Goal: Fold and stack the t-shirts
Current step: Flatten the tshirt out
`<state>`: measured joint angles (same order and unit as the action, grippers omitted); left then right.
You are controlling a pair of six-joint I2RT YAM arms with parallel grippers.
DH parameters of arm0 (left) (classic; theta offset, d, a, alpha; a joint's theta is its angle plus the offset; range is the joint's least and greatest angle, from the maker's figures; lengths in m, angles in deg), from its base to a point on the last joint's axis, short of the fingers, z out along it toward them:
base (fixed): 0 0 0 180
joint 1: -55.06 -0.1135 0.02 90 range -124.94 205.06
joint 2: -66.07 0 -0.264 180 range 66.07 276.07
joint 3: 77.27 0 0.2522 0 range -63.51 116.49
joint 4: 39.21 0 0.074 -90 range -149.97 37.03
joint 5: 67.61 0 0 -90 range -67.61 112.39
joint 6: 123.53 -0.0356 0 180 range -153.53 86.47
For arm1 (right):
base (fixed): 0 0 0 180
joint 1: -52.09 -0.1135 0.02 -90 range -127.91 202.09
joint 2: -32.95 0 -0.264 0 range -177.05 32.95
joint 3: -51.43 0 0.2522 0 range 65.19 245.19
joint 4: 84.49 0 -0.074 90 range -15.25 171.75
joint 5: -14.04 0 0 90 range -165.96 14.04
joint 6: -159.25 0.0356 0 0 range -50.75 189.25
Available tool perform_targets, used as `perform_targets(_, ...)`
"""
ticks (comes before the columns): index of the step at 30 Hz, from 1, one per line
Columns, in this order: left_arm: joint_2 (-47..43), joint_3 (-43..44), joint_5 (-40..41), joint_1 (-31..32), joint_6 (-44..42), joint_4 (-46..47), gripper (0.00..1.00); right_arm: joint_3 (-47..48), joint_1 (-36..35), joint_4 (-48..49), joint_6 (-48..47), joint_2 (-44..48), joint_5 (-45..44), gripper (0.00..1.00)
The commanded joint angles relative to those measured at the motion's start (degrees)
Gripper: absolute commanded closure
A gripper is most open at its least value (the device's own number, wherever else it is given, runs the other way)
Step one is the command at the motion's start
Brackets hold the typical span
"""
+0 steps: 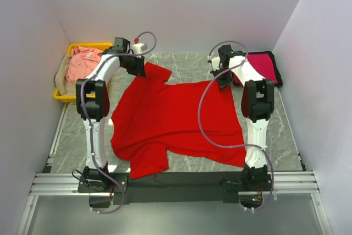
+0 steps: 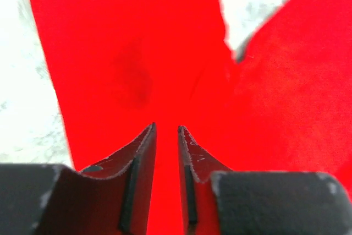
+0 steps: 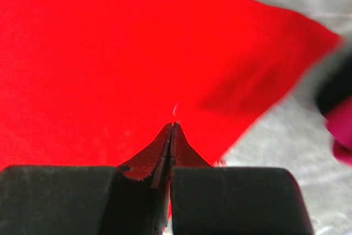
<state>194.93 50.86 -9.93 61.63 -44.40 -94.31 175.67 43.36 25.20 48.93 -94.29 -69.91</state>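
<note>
A bright red t-shirt (image 1: 176, 116) lies spread out across the middle of the marble table. My left gripper (image 1: 137, 65) hangs low over its far left sleeve; in the left wrist view (image 2: 166, 127) the jaws stand a narrow gap apart, with red cloth (image 2: 121, 37) showing between them. My right gripper (image 1: 223, 80) is over the shirt's far right corner; in the right wrist view (image 3: 172, 124) the jaws are pressed together above the red cloth (image 3: 99, 53), near its edge. A folded crimson-magenta t-shirt (image 1: 265, 65) lies at the back right. A salmon pink shirt (image 1: 82, 61) and a tan one (image 1: 60, 81) lie in the bin.
A yellow plastic bin (image 1: 99, 45) stands at the back left against the wall. The crimson-magenta shirt rests on a folded black t-shirt and shows blurred at the right of the right wrist view (image 3: 344, 125). White walls close in three sides.
</note>
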Motion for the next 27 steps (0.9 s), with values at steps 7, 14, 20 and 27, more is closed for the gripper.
perform_targets(7,6.4,0.3,9.6,2.0,12.8,7.7,0.80,6.2,-0.5,-0.8,0.2,-7.8,-4.7,1.00)
perform_targets(14,15.0,9.8,19.4,0.3,13.9,4.4,0.83,14.4,-0.8,-3.4,-1.2,-13.8,-7.5,1.00)
perform_targets(20,18.0,13.9,21.2,-2.2,13.5,2.4,0.83,20.3,-0.9,-5.7,-2.6,-16.9,-9.3,0.98)
perform_targets(27,9.9,3.3,16.3,-2.3,6.6,6.8,0.66,15.5,-1.1,-1.7,-3.0,-11.0,-4.5,0.78)
